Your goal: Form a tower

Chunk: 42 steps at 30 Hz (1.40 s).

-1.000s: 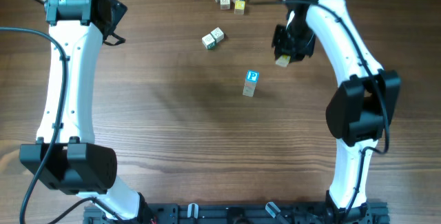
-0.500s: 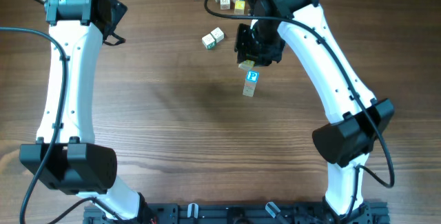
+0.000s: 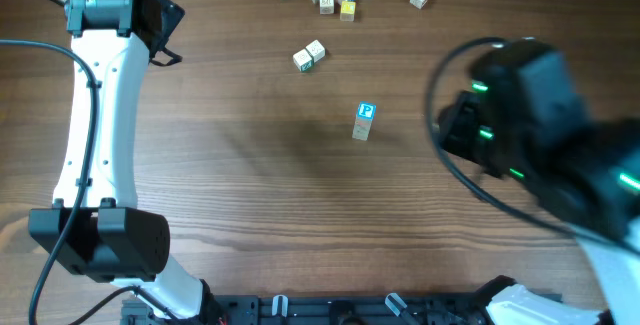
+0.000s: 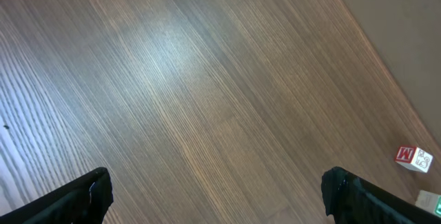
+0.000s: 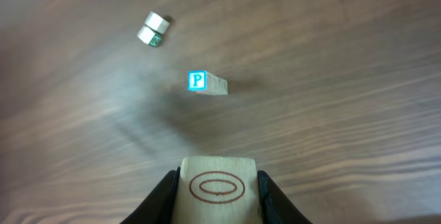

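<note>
Robot lab — white arm (image 3: 95,115) on wood-grain table (image 3: 260,205).

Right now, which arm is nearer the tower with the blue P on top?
Right. The right arm hangs close on the right of the tower, a cube in its fingers; the left arm is far off left.

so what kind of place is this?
Likely a robot lab bench, not a home: a left arm and right arm mounted at a wood-grain table, with loose alphabet blocks and a small tower laid out for practice.
</note>
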Available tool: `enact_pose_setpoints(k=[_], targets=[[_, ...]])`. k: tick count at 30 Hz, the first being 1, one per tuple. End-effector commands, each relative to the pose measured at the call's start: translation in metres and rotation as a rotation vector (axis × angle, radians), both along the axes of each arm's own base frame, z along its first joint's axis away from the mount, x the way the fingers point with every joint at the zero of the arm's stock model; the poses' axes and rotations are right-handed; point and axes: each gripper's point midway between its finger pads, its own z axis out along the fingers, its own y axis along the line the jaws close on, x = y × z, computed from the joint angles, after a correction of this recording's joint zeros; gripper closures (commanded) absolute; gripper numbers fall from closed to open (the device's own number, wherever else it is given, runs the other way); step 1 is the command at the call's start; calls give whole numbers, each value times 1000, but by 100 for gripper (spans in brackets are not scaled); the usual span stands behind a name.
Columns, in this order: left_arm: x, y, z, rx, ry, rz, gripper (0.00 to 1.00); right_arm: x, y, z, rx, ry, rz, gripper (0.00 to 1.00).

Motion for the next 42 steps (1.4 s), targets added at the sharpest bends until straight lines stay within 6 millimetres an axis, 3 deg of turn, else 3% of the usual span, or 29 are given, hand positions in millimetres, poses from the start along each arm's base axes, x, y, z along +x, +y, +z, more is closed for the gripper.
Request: enact_pose_setpoints(k=[1, 5, 7, 12, 17, 19, 24, 26, 29, 33, 38, 42], targets=[[1, 5, -1, 27, 12, 2, 0, 33, 40, -85, -26, 179, 72, 73], [1, 5, -1, 27, 12, 2, 0, 84, 86, -134, 28, 211, 110, 68], [1, 5, -1, 27, 12, 2, 0, 98, 100, -150, 42, 230, 118, 68], [1, 5, -1, 27, 12, 2, 0, 121, 94, -152, 50, 185, 53, 66], [1, 5, -1, 27, 12, 2, 0, 122, 97, -168, 58, 233, 58, 66], [1, 5, -1, 27, 12, 2, 0, 121, 103, -159, 91, 238, 76, 67], [1, 5, -1, 27, 12, 2, 0, 151, 107, -61, 95, 13, 134, 65], [1, 5, -1, 27, 12, 2, 0, 158, 102, -39, 90, -12, 130, 65], [1, 5, -1, 27, 12, 2, 0, 143, 81, -55, 27, 114, 71, 72], [1, 5, -1, 27, 12, 2, 0, 128, 71, -76, -36, 224, 68, 76], [1, 5, -1, 27, 12, 2, 0, 125, 75, -79, -52, 230, 94, 75], [1, 5, -1, 27, 12, 2, 0, 124, 79, -96, -51, 275, 103, 74]])
